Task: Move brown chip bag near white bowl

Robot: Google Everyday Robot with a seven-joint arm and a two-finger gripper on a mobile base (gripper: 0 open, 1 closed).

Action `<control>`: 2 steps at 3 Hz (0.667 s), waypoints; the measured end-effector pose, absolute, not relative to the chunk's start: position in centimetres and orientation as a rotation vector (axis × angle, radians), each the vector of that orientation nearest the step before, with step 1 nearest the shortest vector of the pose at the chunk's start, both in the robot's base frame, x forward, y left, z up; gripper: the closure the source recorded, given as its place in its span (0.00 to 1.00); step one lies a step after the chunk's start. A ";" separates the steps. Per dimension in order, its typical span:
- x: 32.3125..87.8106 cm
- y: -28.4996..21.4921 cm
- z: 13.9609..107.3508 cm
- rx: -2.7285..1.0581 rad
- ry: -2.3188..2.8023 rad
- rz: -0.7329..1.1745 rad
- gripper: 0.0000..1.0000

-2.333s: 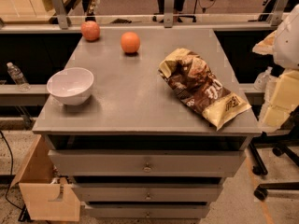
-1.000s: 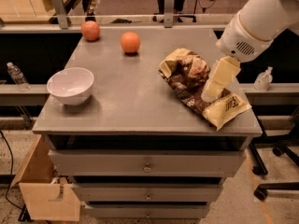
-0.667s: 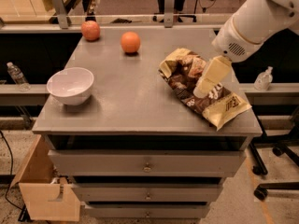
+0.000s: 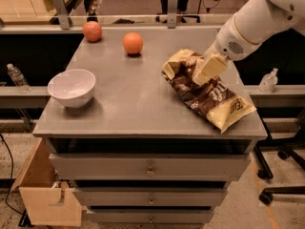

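The brown chip bag point(image 4: 209, 94) lies flat on the right side of the grey table top, crinkled, with cream-yellow ends. The white bowl point(image 4: 72, 87) stands near the table's front left corner, far from the bag. My gripper point(image 4: 206, 71) reaches in from the upper right on a white arm and hangs over the middle of the bag, close to or touching its upper part.
Two orange fruits point(image 4: 133, 43) point(image 4: 92, 31) sit at the back of the table point(image 4: 133, 104). Drawers run below the front edge. A plastic bottle point(image 4: 268, 80) stands on a shelf to the right and another point(image 4: 17, 78) to the left. A cardboard box point(image 4: 45, 202) sits on the floor.
The arm swung in from the right edge of view over the table. The gripper moved left and toward the back along the bag. Bag, bowl and fruits have not moved.
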State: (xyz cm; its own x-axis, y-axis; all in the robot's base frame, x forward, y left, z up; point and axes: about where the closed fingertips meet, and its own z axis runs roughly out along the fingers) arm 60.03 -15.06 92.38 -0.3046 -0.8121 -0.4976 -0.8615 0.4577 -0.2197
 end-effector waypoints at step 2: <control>60.0 -13.7 92.3 -1.421 2.121 0.165 0.88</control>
State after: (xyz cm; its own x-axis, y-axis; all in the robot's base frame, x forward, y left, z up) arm 59.99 -13.67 92.28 -0.2685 -0.8092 -0.5226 -0.8802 0.4266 -0.2082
